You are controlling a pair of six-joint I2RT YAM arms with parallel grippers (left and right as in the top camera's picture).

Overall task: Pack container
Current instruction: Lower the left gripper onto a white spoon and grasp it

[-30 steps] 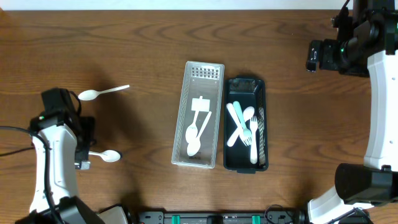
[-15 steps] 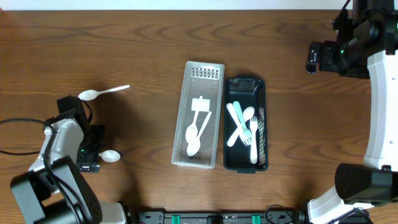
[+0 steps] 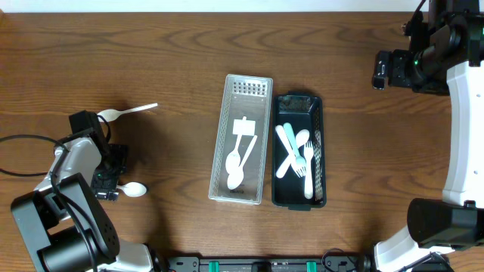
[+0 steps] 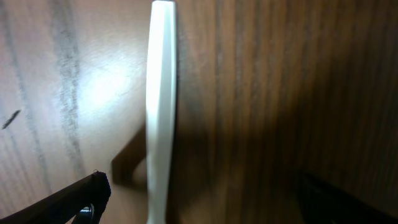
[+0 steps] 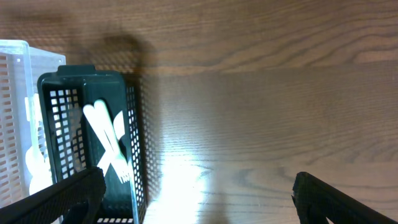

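Left gripper point(image 3: 107, 181) wide open, fingers either side of white spoon point(image 4: 160, 112) handle, well left of clear basket point(image 3: 218, 155). Right gripper point(image 5: 199, 194) wide open, empty, right of black basket point(image 5: 134, 130).

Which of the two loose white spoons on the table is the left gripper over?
The lower spoon, whose handle runs under the left gripper, between its open jaws. The other spoon lies farther up the table, clear of the gripper.
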